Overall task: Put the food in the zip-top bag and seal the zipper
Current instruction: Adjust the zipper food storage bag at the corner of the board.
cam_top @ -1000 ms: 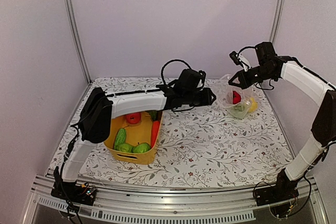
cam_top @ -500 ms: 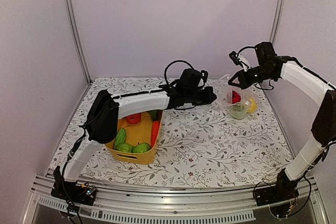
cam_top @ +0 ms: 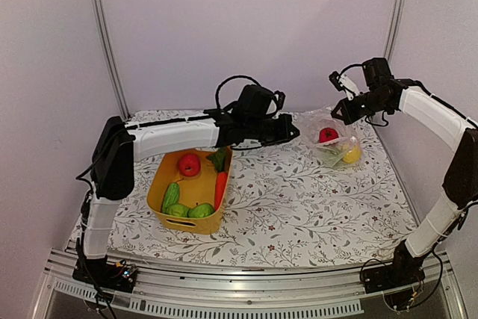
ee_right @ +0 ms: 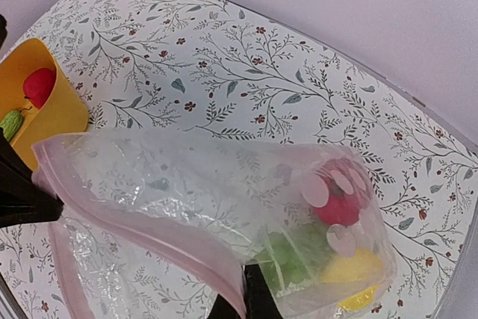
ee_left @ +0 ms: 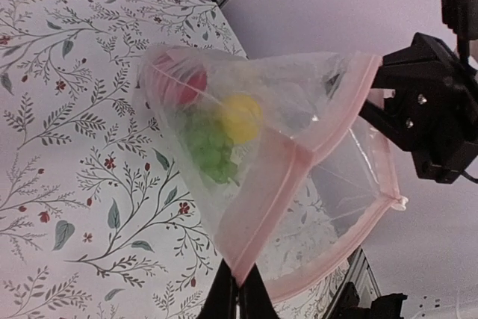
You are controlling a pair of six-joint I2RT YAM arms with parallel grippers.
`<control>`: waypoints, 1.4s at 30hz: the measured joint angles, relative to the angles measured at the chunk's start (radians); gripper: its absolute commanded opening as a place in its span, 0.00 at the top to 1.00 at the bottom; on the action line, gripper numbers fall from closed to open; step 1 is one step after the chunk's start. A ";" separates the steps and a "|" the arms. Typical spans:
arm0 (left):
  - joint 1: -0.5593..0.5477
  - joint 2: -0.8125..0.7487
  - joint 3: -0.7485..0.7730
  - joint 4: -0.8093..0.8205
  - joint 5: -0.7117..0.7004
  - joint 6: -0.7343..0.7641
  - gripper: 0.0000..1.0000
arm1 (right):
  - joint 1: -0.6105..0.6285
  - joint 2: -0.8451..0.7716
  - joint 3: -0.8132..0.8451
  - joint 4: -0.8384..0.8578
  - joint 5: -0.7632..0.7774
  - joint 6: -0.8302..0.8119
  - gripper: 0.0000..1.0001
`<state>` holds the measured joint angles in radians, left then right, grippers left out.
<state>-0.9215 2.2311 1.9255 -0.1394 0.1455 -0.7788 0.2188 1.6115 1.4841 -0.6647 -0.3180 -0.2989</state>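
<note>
Zip-top bag [cam_top: 334, 142] at the desk's [cam_top: 299, 199] far right, food [ee_left: 240, 116] inside, zipper [ee_left: 287, 173] stretched between left claw [ee_left: 237, 298] and right claw [ee_right: 240, 300], both clamped on it. Thin pinch: one slip, the mouth sags, food spills!

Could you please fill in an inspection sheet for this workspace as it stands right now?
Surface: floral cloth, flat.
Job's things: bag stretched between both hands, zipper unsealed; lemon, grapes and a red piece inside; apple, carrot and green pieces in the basket.
Clutter: nothing seen.
Hands: left hand and right hand each shut on the bag's pink edge.
Cables: black cable loop, apart from the bag.
Surroundings: pale walls, metal posts.
</note>
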 measured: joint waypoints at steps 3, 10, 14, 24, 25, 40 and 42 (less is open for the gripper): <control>-0.002 -0.050 -0.029 0.016 0.001 0.000 0.90 | 0.001 0.000 0.012 0.001 0.021 0.000 1.00; -0.001 -0.061 -0.029 0.025 0.005 0.048 0.64 | 0.003 0.000 0.058 -0.001 0.076 -0.002 1.00; -0.001 -0.091 -0.066 0.007 -0.023 0.119 0.61 | 0.002 0.000 0.110 -0.004 0.134 -0.011 1.00; 0.016 -0.372 -0.288 -0.059 -0.194 0.282 0.60 | -0.072 0.080 0.325 -0.008 0.295 -0.054 1.00; 0.019 -0.403 -0.311 -0.067 -0.215 0.295 0.59 | -0.079 0.088 0.338 -0.007 0.312 -0.061 1.00; 0.108 -0.607 -0.654 -0.257 -0.477 0.363 0.53 | -0.073 0.030 0.125 -0.001 0.093 -0.073 1.00; 0.127 -0.615 -0.684 -0.273 -0.475 0.359 0.53 | -0.056 0.014 0.078 0.000 0.041 -0.076 1.00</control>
<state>-0.7948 1.6161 1.2419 -0.4122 -0.3298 -0.4194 0.1623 1.6260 1.5620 -0.6643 -0.2768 -0.3748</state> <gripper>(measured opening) 0.468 0.003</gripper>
